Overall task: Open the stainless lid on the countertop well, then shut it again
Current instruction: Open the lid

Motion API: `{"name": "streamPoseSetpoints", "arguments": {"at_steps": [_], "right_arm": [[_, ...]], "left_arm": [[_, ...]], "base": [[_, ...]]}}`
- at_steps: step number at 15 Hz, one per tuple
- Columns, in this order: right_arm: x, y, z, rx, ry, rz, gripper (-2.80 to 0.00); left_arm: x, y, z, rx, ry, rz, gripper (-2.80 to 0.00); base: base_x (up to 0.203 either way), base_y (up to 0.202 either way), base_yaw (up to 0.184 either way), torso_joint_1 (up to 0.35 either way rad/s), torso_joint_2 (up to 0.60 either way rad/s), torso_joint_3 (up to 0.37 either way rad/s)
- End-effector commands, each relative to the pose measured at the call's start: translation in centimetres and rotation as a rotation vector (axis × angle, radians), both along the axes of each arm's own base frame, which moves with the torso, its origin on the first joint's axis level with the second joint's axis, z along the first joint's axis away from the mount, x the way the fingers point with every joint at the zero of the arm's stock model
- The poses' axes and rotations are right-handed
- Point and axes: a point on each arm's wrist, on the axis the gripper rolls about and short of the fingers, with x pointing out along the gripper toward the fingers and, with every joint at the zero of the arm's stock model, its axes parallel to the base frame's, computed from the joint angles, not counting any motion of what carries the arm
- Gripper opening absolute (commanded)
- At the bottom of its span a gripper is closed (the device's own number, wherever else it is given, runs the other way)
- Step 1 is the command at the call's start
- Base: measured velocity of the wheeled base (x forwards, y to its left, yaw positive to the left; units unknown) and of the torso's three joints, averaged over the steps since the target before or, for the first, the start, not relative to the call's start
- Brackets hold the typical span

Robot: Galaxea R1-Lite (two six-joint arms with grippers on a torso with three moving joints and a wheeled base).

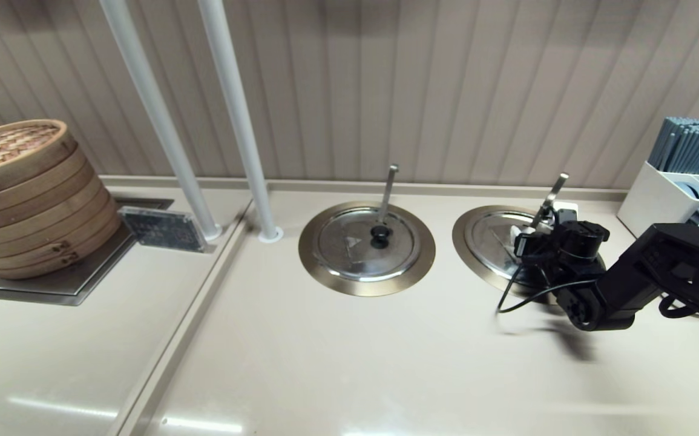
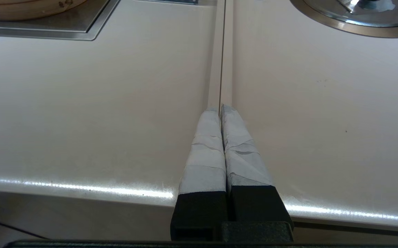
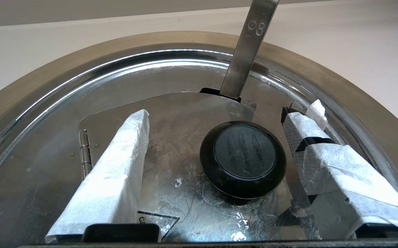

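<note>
Over the beige countertop [image 1: 325, 357], right gripper [image 3: 216, 131] hovers spread around the stainless lid [image 3: 171, 137]'s black knob [image 3: 243, 159].

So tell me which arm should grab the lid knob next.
Right. The right gripper hangs open over the stainless lid, fingers either side of its black knob. The left gripper is shut, away over bare countertop.

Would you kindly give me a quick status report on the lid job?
Right tool open, straddling the lid knob, not touching. Lid shut on the well. Left tool shut, parked over the counter. Ladle handle pokes up behind the knob.
</note>
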Motion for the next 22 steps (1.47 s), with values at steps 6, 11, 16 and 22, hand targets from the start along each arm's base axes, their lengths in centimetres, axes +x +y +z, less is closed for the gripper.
{"name": "streamPoseSetpoints", "arguments": {"at_steps": [6, 11, 16, 22], "right_arm": [[0.0, 0.0, 0.5, -0.001, -0.016, -0.006, 0.00], [0.4, 0.2, -1.0, -0.006, 0.010, -0.003, 0.00], [1.0, 1.1, -0.7, -0.004, -0.014, 0.018, 0.00], [0.9, 2.3, -0.5, -0.002, -0.018, 0.021, 0.00]], "left_arm": [[0.0, 0.0, 0.0, 0.000, 0.001, 0.001, -2.80], [0.0, 0.0, 0.0, 0.000, 0.001, 0.001, -2.80], [0.0, 0.0, 0.0, 0.000, 0.001, 0.001, -2.80], [0.0, 0.0, 0.0, 0.000, 0.000, 0.001, -2.80]], "base": [[0.000, 0.000, 0.000, 0.000, 0.00, 0.000], [0.000, 0.000, 0.000, 0.000, 0.00, 0.000], [0.000, 0.000, 0.000, 0.000, 0.00, 0.000], [0.000, 0.000, 0.000, 0.000, 0.00, 0.000]]}}
